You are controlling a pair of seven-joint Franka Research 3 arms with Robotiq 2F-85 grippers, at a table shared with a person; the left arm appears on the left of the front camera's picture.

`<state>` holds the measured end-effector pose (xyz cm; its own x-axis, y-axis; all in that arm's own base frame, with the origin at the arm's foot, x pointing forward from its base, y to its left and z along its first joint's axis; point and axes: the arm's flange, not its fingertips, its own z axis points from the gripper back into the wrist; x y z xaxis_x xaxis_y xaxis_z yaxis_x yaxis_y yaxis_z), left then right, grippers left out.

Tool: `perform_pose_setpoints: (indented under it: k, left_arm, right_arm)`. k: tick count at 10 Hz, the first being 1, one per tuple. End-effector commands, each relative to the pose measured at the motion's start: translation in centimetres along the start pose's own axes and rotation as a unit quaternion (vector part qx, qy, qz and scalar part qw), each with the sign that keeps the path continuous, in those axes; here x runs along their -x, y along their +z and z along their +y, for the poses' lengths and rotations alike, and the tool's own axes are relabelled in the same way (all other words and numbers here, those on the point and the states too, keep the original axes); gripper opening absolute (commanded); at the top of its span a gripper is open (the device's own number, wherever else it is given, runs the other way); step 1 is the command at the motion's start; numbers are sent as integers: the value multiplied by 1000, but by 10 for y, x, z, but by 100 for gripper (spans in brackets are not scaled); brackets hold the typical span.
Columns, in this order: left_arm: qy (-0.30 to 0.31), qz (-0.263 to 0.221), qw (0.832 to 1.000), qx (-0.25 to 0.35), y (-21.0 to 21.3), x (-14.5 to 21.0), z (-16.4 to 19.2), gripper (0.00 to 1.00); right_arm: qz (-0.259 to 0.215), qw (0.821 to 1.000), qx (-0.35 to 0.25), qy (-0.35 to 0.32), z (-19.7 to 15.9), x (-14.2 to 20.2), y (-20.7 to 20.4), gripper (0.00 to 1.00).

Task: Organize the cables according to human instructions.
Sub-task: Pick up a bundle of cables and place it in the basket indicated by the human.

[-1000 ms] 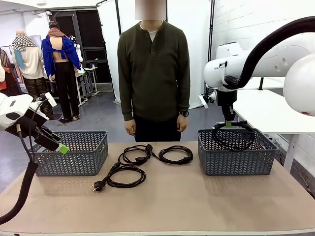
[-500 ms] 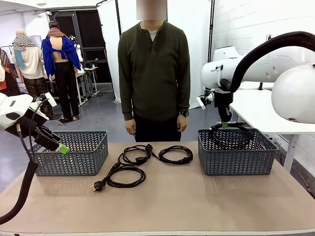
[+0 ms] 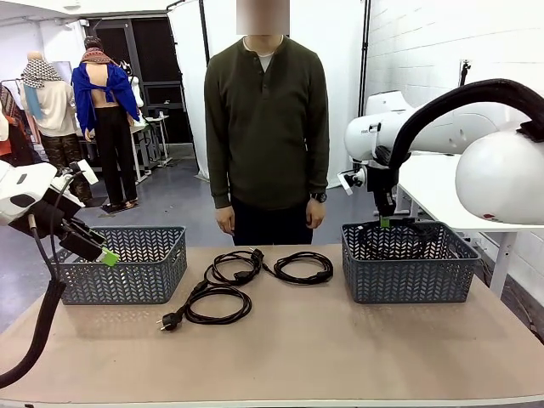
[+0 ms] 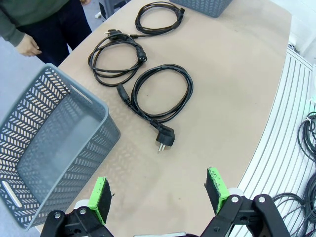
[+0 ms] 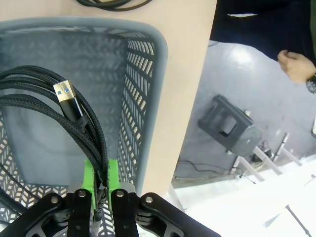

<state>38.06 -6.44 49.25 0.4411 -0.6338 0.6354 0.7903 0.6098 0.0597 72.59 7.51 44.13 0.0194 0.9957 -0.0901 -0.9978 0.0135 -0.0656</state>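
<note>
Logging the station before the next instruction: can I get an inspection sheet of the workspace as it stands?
Surface: tan table, with a grey left basket and right basket on it.
Job's things: three coiled cords lie between the baskets; a fourth cable hangs into the right basket.
Clutter: nothing seen.
Pincers: left pincer open, holding nothing; right pincer shut on the fourth cable.
Cables: black arm hoses run along both arms, clear of the cords.
Surroundings: person stands at the far side, arms down.

cable [image 5: 94,143] loop cut off left, basket [image 4: 74,148] cropped
</note>
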Motion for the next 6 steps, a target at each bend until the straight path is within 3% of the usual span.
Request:
perform_pose_setpoints:
  k: [1,3,6]
  left_arm:
    - [-6,-6,1000,9,0,2,3,100]
    - [-6,-6,1000,9,0,2,3,100]
    - [-6,-6,1000,9,0,2,3,100]
  right_arm:
    - [-13,1000,-15,-3,-10,-3,1,0]
    - [-13,1000,-28,1,-10,-3,-3,0]
    - [-14,999,-36,1,-10,-3,-3,59]
